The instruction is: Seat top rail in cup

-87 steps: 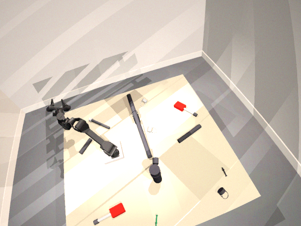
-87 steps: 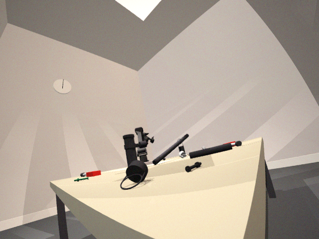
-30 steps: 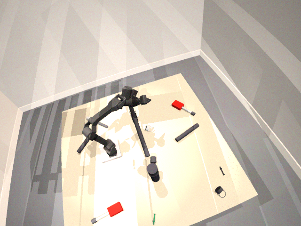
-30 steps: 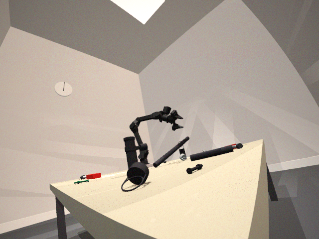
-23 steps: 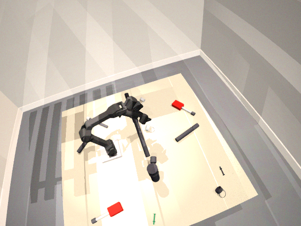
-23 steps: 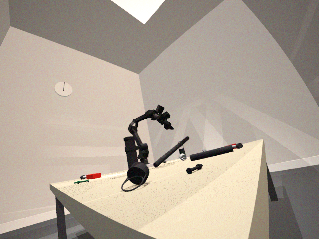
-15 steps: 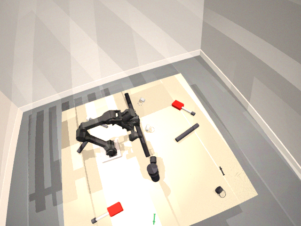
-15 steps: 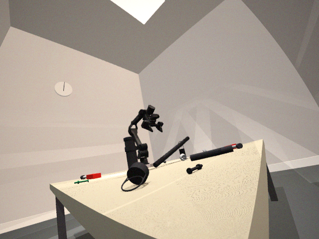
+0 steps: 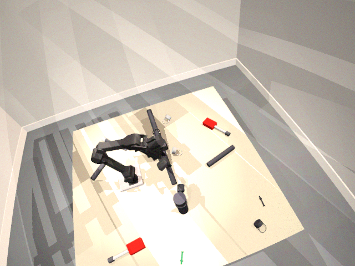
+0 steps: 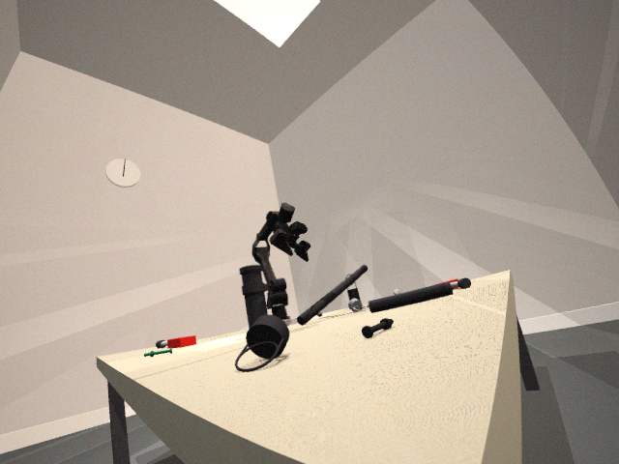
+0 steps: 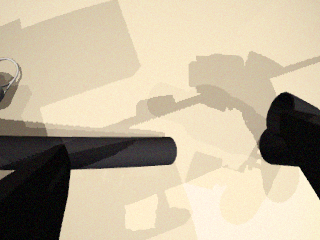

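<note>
The dark fence rail point(image 9: 172, 175) point(image 10: 332, 294) point(image 11: 120, 153) slopes down toward the big post point(image 9: 182, 209) point(image 10: 254, 309). Its far part passes through the wire loop point(image 9: 155, 131). The rail-end cup point(image 9: 180, 188) point(image 10: 278, 285) sticks out from the post's upper part, near the post cap point(image 9: 179, 197). The rail's lower end lies just short of the cup, with a gap, and below it in the exterior view. My gripper point(image 10: 298, 256) point(image 11: 177, 138) is open and empty, pointing down high above the rail. In the top view the arm hides the rail's middle and the fingertips.
Red blocks with white handles point(image 9: 209, 123) point(image 9: 136, 245) lie at the back right and front left. A loose dark bar point(image 9: 221, 155) point(image 10: 412, 298) lies right of the rail. A black cap with a ring point(image 9: 258, 223) point(image 10: 267, 336) and a green bolt point(image 9: 181, 257) point(image 10: 158, 352) lie toward the front.
</note>
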